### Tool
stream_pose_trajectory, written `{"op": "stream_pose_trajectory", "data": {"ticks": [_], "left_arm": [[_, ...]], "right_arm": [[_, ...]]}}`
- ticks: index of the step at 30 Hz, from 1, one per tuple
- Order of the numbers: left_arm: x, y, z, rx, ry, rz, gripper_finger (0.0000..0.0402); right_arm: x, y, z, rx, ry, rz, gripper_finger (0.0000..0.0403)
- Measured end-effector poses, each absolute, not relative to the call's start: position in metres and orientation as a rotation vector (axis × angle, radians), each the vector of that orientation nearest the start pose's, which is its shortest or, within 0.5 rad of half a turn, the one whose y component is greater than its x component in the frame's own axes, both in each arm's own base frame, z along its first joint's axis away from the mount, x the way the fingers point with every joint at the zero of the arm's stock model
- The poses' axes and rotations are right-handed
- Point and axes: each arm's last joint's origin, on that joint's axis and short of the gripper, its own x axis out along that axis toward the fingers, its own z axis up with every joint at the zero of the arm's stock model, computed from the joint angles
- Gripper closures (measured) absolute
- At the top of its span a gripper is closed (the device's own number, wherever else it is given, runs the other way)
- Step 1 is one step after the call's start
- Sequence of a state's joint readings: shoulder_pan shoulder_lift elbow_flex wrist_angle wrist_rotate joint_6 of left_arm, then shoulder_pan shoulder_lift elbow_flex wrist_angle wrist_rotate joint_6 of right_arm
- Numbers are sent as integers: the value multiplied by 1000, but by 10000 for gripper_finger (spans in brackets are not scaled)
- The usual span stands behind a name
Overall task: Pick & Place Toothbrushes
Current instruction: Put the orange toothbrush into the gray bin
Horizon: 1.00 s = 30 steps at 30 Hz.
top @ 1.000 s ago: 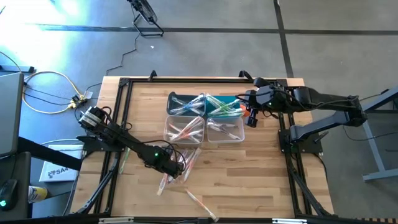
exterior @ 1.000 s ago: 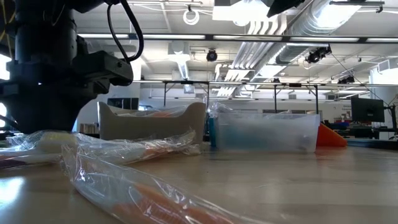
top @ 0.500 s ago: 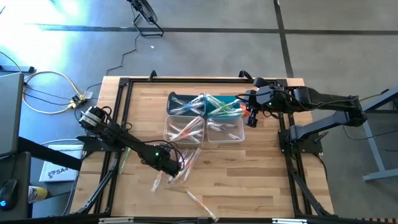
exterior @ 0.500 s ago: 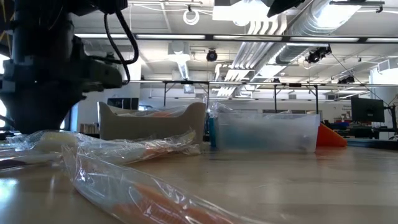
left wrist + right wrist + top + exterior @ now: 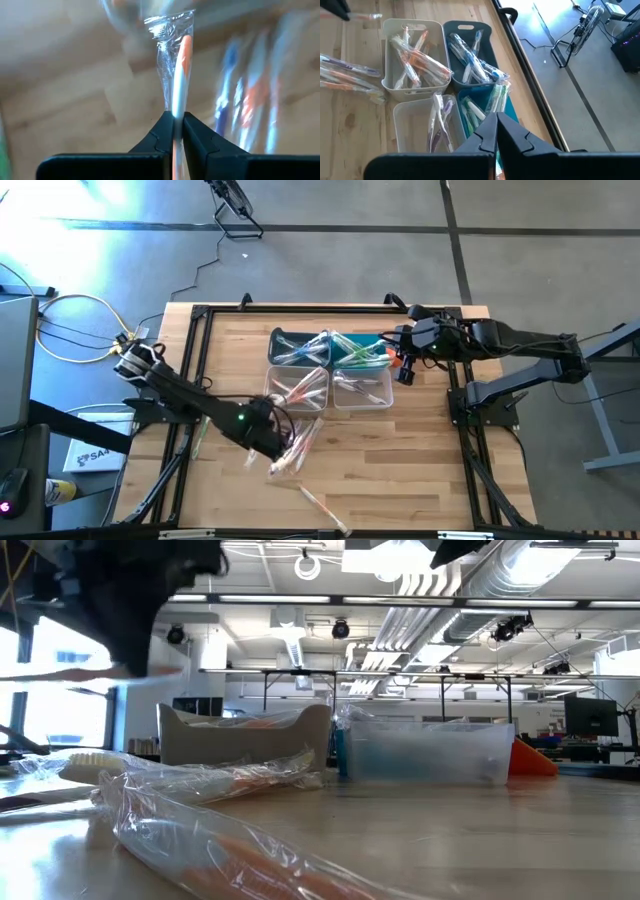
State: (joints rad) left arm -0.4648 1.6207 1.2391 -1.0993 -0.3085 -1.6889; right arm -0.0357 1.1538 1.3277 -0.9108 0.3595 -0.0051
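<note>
My left gripper is shut on one wrapped toothbrush with an orange-and-white handle, above the table's near left part. In the low view it shows as a blurred streak under the dark arm. More wrapped toothbrushes lie flat on the wood, and a green one. My right gripper is shut and hovers over four bins that hold sorted toothbrushes. My left gripper pinches the toothbrush's handle through its clear wrapper between the two fingers. The fingers come steeply from above and lie across the brush. The wrapper's sealed end sticks out past them. The brush is lifted clear of the table, roughly level.
The bins are a dark blue one, a teal one and two clear ones. A black frame runs round the table. Bare wood lies toward the near right.
My left gripper has risen from the loose pile and tipped more steeply downward. One toothbrush has come up with it and now hangs clear of the table, while the other brushes stay on the wood.
</note>
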Motion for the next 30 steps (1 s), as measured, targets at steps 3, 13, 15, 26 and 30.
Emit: {"op": "stream_pose_trajectory", "data": {"ticks": [3, 13, 15, 26, 30], "left_arm": [[265, -119, 258, -752, 938, 951, 386], [268, -96, 310, -370, 735, 1018, 386], [270, -84, 313, -285, 729, 1040, 386], [301, -18, 317, -95, 783, 1044, 387], [309, -3, 319, -71, 773, 1024, 387]], "right_arm": [[214, -18, 383, -124, 732, -375, 400], [214, -18, 383, -124, 731, -375, 400], [214, -18, 383, -124, 731, -376, 400], [214, -18, 383, -92, 724, -388, 400], [214, -18, 383, -89, 723, -391, 400]]}}
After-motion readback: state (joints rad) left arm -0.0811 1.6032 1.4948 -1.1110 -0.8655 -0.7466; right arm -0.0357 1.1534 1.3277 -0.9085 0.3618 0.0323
